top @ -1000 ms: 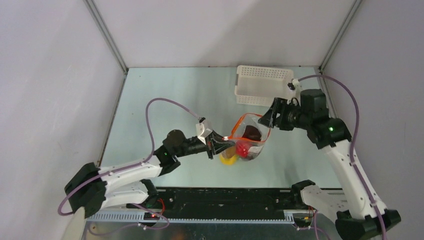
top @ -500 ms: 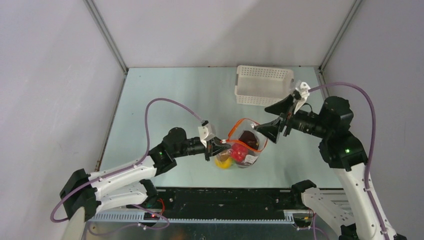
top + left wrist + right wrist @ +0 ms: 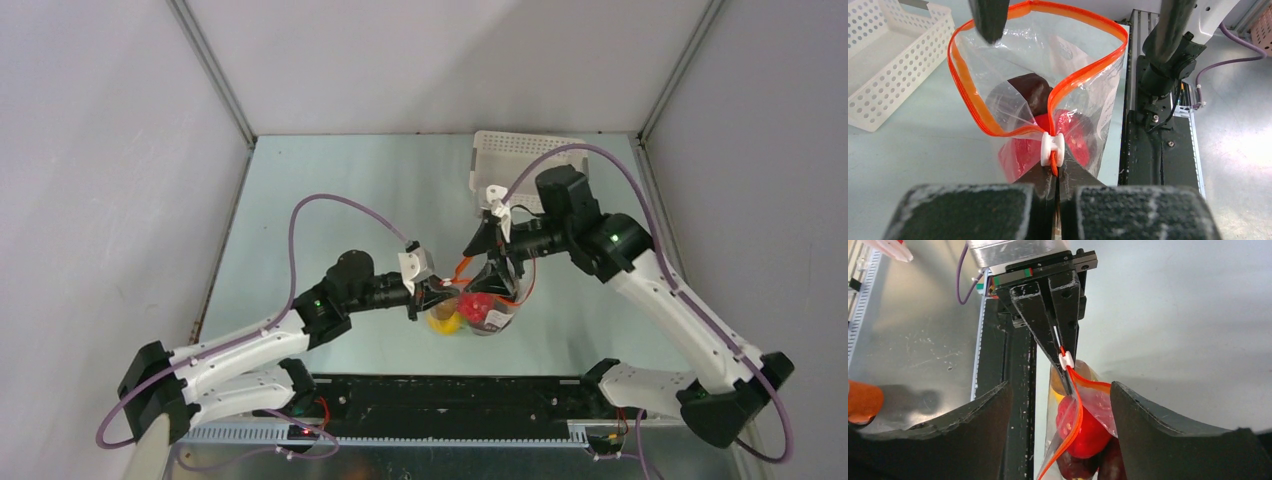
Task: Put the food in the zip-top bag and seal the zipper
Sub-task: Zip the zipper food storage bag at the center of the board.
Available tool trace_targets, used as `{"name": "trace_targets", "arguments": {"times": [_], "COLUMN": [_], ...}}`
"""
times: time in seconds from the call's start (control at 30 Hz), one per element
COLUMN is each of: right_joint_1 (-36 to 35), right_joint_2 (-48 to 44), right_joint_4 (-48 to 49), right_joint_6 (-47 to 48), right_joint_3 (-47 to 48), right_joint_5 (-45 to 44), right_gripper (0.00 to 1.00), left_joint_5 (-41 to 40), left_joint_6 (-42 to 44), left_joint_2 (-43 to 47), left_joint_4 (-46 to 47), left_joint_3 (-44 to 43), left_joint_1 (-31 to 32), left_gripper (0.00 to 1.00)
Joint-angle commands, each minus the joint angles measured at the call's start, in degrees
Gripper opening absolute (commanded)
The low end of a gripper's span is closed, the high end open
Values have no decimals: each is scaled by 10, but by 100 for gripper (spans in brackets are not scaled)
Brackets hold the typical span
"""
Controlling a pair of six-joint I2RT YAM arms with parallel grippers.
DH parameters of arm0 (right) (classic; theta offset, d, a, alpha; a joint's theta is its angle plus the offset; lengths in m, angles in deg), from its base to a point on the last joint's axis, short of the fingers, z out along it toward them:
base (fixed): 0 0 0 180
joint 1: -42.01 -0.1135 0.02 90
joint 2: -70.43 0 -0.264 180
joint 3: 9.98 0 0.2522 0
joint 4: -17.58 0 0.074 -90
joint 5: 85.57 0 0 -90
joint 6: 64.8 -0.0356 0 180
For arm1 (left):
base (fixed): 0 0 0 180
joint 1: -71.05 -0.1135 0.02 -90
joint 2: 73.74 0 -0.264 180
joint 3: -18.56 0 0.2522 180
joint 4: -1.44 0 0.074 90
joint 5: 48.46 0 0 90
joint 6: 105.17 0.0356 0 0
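Two arms meet at the bag (image 3: 497, 305), which stands open-mouthed near the middle of the desk's near edge holding a red fruit (image 3: 1075, 137) and a maroon fruit (image 3: 1030, 90): the left gripper (image 3: 1057, 200) pinches the zipper (image 3: 1013, 132) end just behind its white slider (image 3: 1053, 149), while the right gripper (image 3: 1059, 386) hangs spread wide above the mouth.

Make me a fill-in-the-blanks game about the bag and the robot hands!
1. The small slider on the zipper is coloured ____.
2. The mouth of the zip-top bag is ____, not sealed.
3. The left gripper is ____ on the bag's end, just below the slider.
4. Inside the bag, the fruit nearest the slider is bright ____.

Missing words: white, open, shut, red.
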Motion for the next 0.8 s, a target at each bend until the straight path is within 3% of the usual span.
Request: {"name": "trace_targets", "arguments": {"times": [0.0,0.1,0.33,0.77], "right_joint_1": [-19,-39,-52,-77], "right_joint_2": [40,67,119,149], "right_joint_4": [-46,-73,-117,-90], "right_joint_6": [83,121,154,132], "right_joint_3": [48,68,106,109], "right_joint_5": [28,27,49,31], "right_gripper": [75,73,57,46], "left_joint_5": [0,-2,-11,-22], "left_joint_6": [14,13,8,4], "left_joint_2": [19,20,23,33], "left_joint_4": [-1,-3,1,-5], "left_joint_3": [-21,-22,-21,-22], "left_joint_1": [1,2,1,1], "left_gripper": [0,0,0,0]}}
